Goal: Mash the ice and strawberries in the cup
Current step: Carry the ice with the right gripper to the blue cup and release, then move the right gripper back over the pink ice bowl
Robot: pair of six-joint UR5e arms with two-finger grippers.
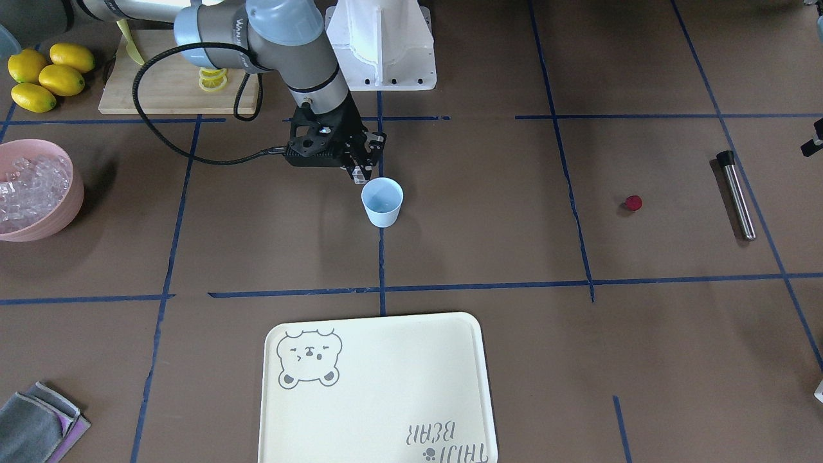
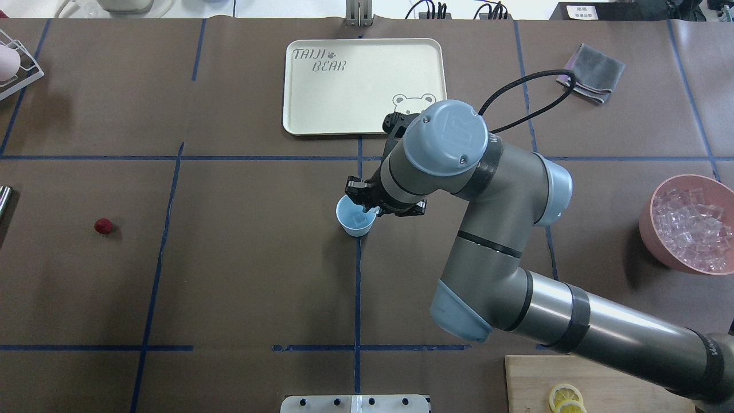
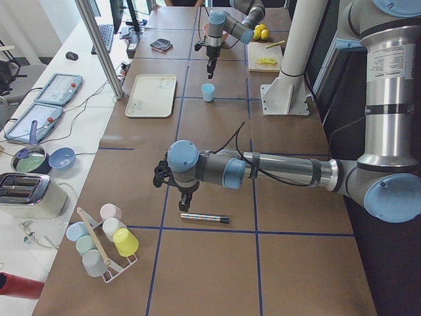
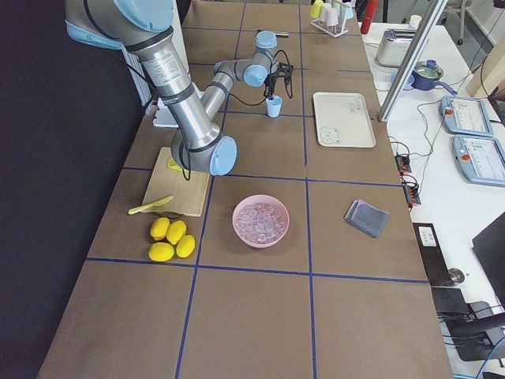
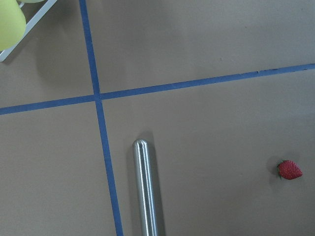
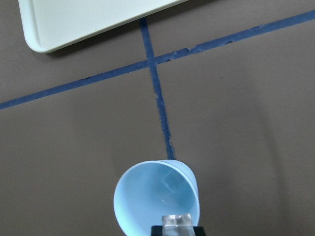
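The pale-blue cup (image 1: 382,202) stands upright near the table's middle, on a blue tape line. My right gripper (image 1: 361,177) hangs just above its rim, shut on a clear ice cube (image 6: 177,220) that shows between the fingertips in the right wrist view. Another cube shows faintly inside the cup (image 2: 359,218). The red strawberry (image 1: 634,203) lies alone on the table, far to my left. My left gripper (image 3: 185,205) hovers over a steel rod (image 1: 737,196) near the berry; I cannot tell whether it is open or shut.
A pink bowl (image 1: 64,212) of ice cubes (image 1: 29,190) sits at my far right. Lemons (image 1: 48,76) and a cutting board (image 1: 167,83) are on my side of it. A cream tray (image 1: 386,399) lies beyond the cup. A grey cloth (image 1: 38,427) lies at the far corner.
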